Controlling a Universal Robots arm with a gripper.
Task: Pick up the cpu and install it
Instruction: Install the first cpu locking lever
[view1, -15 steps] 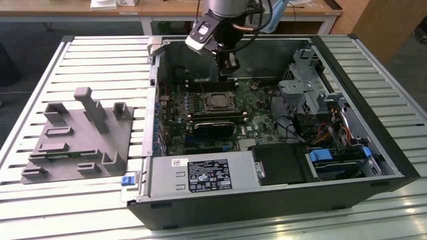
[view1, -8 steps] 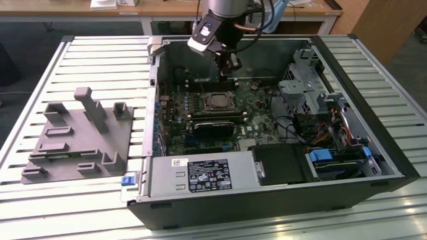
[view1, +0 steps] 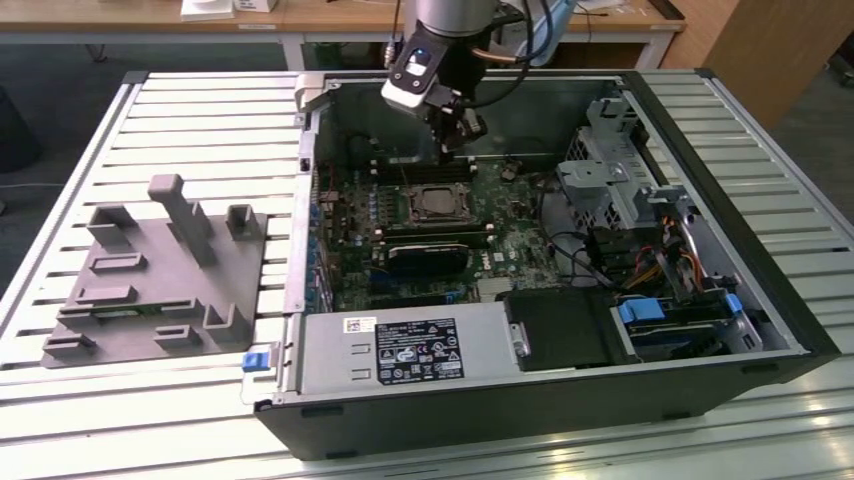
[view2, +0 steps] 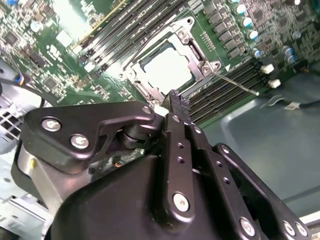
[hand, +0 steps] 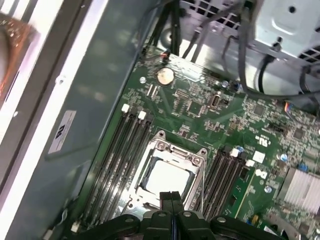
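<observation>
The cpu (view1: 434, 203) lies flat inside the square metal-framed socket (view1: 408, 190) of the green board, silver top up. In both wrist views the cpu (view2: 167, 67) (hand: 167, 177) shows as a bright square within the socket frame (view2: 196, 49) (hand: 157, 145). My gripper (view1: 451, 158) hangs a little above the board, just behind the socket toward the case's far long wall. Its two black fingers (hand: 171, 200) are pressed together with nothing between them. My gripper (view2: 177, 102) does not touch the cpu.
The open computer case (view1: 747, 250) lies on a slatted table. Memory slots (hand: 122, 150) flank the socket. A drive cage (view1: 601, 185) and cables (view1: 654, 260) fill the exterior view's right; a power supply (view1: 400, 350) sits in front. A grey block-studded tray (view1: 147, 270) lies outside on the exterior view's left.
</observation>
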